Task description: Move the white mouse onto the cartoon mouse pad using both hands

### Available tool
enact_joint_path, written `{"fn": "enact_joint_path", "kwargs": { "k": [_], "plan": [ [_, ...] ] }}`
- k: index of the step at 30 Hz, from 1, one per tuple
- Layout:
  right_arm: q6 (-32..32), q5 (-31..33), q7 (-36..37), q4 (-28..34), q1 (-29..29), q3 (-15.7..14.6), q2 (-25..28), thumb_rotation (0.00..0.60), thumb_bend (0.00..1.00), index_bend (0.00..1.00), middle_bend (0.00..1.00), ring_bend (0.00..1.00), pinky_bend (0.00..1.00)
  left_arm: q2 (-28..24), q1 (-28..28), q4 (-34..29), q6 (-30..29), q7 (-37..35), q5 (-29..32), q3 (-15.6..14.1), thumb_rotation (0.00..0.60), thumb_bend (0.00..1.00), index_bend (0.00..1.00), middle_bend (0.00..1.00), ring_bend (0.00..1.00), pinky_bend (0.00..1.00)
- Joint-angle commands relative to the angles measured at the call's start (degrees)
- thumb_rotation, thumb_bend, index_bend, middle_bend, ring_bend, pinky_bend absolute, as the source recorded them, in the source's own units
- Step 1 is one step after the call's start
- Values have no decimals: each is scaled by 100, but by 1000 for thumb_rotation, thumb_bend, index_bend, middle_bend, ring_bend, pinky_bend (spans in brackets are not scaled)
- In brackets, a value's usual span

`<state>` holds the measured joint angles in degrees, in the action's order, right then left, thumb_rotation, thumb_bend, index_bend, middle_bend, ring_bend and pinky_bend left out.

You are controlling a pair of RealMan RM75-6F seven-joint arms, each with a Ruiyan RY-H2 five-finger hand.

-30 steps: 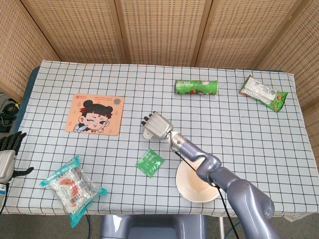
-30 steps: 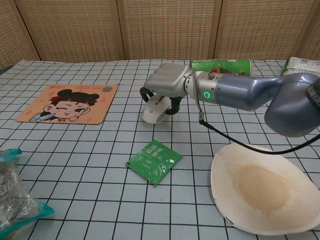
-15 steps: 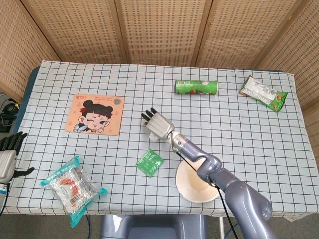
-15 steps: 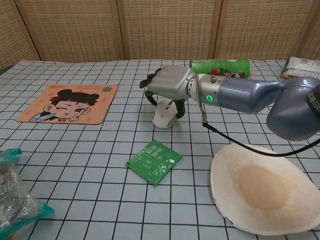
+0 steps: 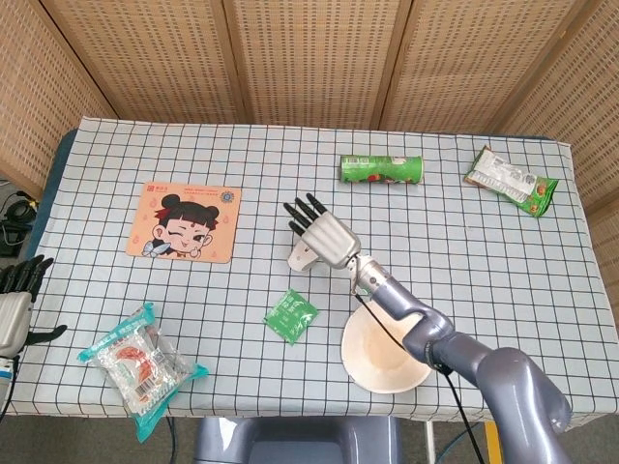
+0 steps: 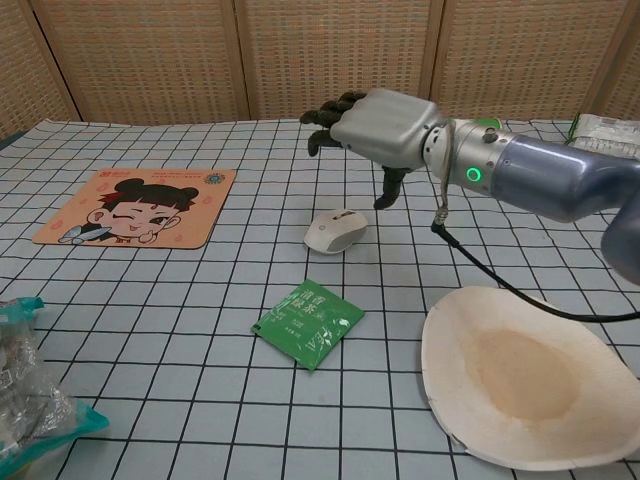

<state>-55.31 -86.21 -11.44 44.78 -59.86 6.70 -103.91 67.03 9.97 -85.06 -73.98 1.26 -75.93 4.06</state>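
The white mouse [image 6: 335, 231] lies on the checked cloth near the table's middle, partly hidden by my right hand in the head view [image 5: 302, 257]. My right hand [image 6: 378, 125] hovers above it with fingers spread and nothing in it; in the head view the right hand [image 5: 324, 234] covers the mouse's far side. The cartoon mouse pad [image 5: 184, 221] lies flat at the left, also seen in the chest view [image 6: 134, 206]. My left hand [image 5: 16, 295] hangs off the table's left edge, fingers apart and empty.
A green sachet [image 6: 307, 322] lies just in front of the mouse. A paper bowl [image 6: 520, 375] sits at the front right. A green can [image 5: 381, 169] lies on its side at the back, a snack packet [image 5: 511, 180] at back right, a clear bag [image 5: 140, 366] at front left.
My right hand let go of the mouse, opened its fingers and rose up and to the right. The mouse now lies free on the cloth, slightly right of where it was.
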Motion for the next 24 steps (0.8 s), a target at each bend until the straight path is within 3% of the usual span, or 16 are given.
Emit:
{"fn": "enact_joint_path", "kwargs": {
  "k": [1,5,10,24],
  "plan": [
    [-747,396,-194,1020,752,219,708,600,196,230,31,22,125,9,-3,-6,-32,7,-25,2,600,71,0,0,0,0],
    [-1328,674,-56,1762,1459,249,1270,600,195,221,19,6,125,33,12,-26,-80,41,-85,9,600,70,0,0,0,0],
    [-1881,817,271,2208,2177,150,1729,600,194,209,0,0,123,51,53,-88,-88,106,-130,22,600,70,0,0,0,0],
    [-3289,666,1729,2417,3773,-92,2149,600,194,183,0,0,98,147,236,-142,-3,190,-271,52,600,70,0,0,0,0]
  ]
}}
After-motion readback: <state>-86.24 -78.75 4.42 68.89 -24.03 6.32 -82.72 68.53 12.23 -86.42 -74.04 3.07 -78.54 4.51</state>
